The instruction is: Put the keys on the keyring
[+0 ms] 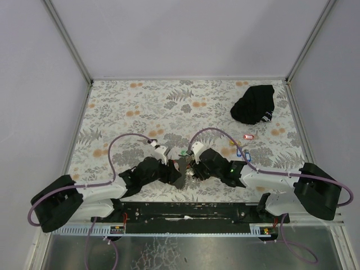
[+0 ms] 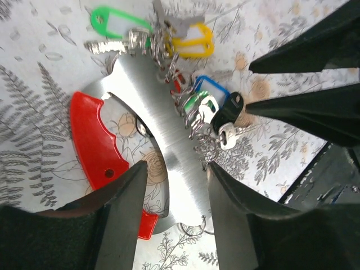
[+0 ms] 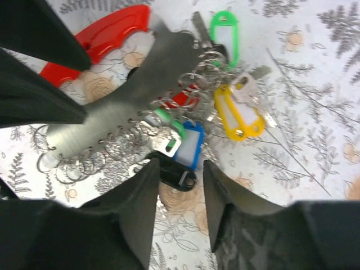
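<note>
Many keys (image 3: 247, 87) hang on the keyring (image 2: 169, 140), a few lie loose — the right gripper (image 3: 180, 169) is open, but whether the left gripper (image 2: 177, 169) grips I can't tell.

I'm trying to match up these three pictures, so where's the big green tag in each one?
Top external: the green tag is a small speck mid-table, between the two arms' wrists.
Left wrist: top left.
Right wrist: top edge, right of centre.
Shared landmark: the steel plate, whose end lies next to the tag in both wrist views; it can also be made out from above, between the two grippers.
</note>
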Controlling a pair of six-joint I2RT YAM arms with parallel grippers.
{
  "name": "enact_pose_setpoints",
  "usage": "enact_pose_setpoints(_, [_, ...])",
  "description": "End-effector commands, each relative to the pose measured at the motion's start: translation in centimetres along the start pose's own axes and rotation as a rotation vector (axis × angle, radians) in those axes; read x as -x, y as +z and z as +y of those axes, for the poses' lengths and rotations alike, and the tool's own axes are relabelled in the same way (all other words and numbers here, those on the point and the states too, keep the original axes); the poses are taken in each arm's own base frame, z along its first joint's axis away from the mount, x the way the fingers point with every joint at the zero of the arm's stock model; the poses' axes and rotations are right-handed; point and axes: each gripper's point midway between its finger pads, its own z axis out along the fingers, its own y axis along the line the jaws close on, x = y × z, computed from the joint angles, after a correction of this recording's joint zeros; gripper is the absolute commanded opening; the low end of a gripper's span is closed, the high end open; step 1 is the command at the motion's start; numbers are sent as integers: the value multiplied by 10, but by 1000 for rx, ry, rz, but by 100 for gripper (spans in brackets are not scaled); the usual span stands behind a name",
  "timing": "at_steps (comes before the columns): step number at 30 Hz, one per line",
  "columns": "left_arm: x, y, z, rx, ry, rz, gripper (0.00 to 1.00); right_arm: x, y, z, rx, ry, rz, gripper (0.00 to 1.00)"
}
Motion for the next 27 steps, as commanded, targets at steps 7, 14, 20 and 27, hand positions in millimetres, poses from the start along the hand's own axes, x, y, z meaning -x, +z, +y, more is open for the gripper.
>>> enact_pose_setpoints(7, [88, -60, 29, 247, -12, -300, 78, 23, -58, -95, -323, 262, -233, 75])
enact_pose_setpoints(14, [139, -143, 41, 345, -191, -600, 100, 21, -133, -145, -613, 387, -434, 99])
enact_pose_setpoints(20, [166, -198, 27, 288, -295, -743, 100, 24, -191, -155, -664, 458, -576, 99])
enact_pose_setpoints(27, [195, -260, 9, 300, -231, -790, 100, 39, -249, -149, -595, 525, -745, 99])
